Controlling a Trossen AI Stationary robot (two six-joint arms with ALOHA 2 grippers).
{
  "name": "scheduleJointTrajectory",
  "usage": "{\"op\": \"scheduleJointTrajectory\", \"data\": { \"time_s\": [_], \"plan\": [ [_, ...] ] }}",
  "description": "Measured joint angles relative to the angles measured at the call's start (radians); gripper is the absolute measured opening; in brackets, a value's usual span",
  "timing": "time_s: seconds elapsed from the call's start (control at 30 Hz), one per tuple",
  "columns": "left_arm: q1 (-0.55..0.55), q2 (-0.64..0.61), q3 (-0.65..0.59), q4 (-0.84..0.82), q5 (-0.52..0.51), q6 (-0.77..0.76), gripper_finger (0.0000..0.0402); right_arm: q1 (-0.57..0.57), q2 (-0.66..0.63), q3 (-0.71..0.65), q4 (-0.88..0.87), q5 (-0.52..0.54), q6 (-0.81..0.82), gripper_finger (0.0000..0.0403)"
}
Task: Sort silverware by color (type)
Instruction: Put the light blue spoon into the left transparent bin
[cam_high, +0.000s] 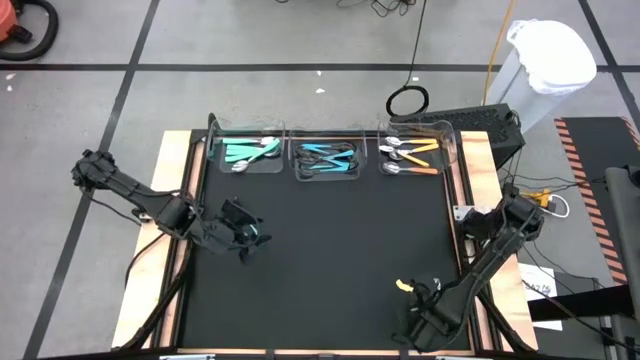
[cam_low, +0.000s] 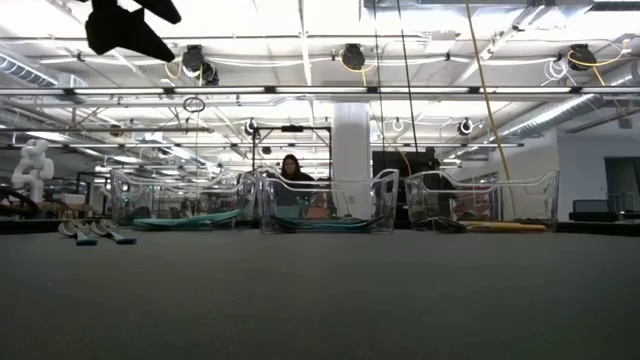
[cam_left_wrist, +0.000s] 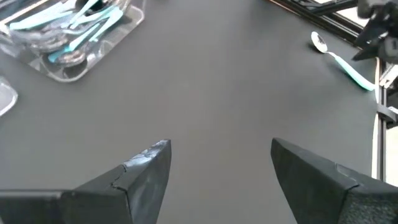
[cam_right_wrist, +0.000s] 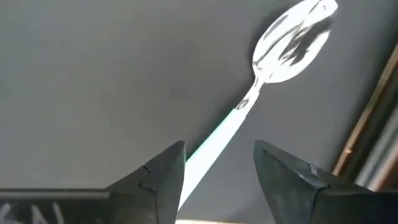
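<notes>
A spoon (cam_right_wrist: 287, 43) with a shiny head and a teal-green handle lies flat on the black mat near the table's right near corner. It also shows far off in the left wrist view, spoon (cam_left_wrist: 339, 59). My right gripper (cam_right_wrist: 217, 149) (cam_high: 420, 300) hovers over it, open, one finger on each side of the handle without touching. My left gripper (cam_left_wrist: 217, 146) (cam_high: 245, 233) is open over bare mat at the table's left. Three clear trays stand at the far edge: teal-green handles (cam_high: 250, 152), light blue (cam_high: 325, 160), orange (cam_high: 410, 157).
In the low view a few utensils (cam_low: 95, 233) lie on the mat at the left. A wooden rim (cam_high: 172, 200) frames the mat. A black box (cam_high: 480, 125) and cables sit past the far right corner. A person (cam_low: 290, 170) shows in the room beyond.
</notes>
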Motion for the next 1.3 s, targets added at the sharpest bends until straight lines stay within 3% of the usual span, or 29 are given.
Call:
{"op": "scheduleJointTrajectory", "data": {
  "time_s": [0.27,0.43,0.73,0.97,1.13,1.3],
  "plan": [
    [-0.067,0.000,0.000,-0.102,-0.048,-0.118,0.0276,0.031,0.000,-0.193,0.286,-0.016,0.002,0.0187],
    [-0.106,0.000,0.000,-0.128,-0.071,-0.147,0.0276,0.031,-0.007,-0.259,0.363,-0.046,-0.030,0.0174],
    [-0.157,0.000,0.000,-0.137,-0.112,-0.200,0.0276,0.010,0.001,-0.220,0.347,0.009,-0.175,0.0039],
    [-0.160,0.000,0.000,-0.088,-0.119,-0.153,0.0276,-0.061,0.003,-0.056,0.280,0.350,-0.384,0.0039],
    [-0.122,0.000,0.000,0.130,-0.122,0.055,0.0276,-0.152,0.002,0.094,0.125,0.653,-0.551,0.0039],
    [-0.049,0.000,0.000,0.339,-0.114,0.225,0.0277,-0.273,0.002,0.212,0.108,0.892,-0.885,0.0039]
  ]
}}
